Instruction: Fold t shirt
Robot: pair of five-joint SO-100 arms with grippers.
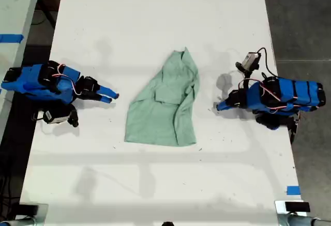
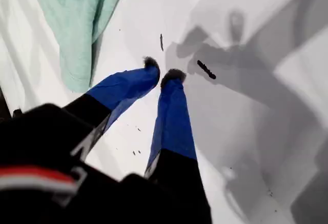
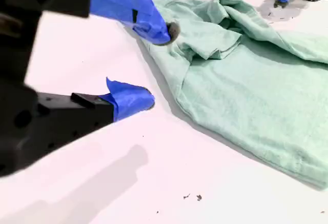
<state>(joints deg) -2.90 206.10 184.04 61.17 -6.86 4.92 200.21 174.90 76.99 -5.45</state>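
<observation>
The pale mint-green t shirt [image 1: 165,107] lies crumpled and partly folded over itself in the middle of the white table [image 1: 155,19]. At the exterior view's right, my first gripper [image 1: 220,106] rests low over the table, a short way from the shirt's edge. Its fingertips almost touch, with nothing between them [image 2: 163,73]; the t shirt [image 2: 77,19] lies off to one side. At the exterior view's left, my second gripper [image 1: 108,95] stands open [image 3: 159,65] just short of the t shirt [image 3: 256,80], holding nothing.
Blue tape [image 1: 292,190] marks the table edge at the exterior view's lower right. A second table with blue tape [image 1: 10,38] stands at the exterior view's left. Small dark specks [image 2: 206,69] dot the table. Dark floor borders the table at the exterior view's right.
</observation>
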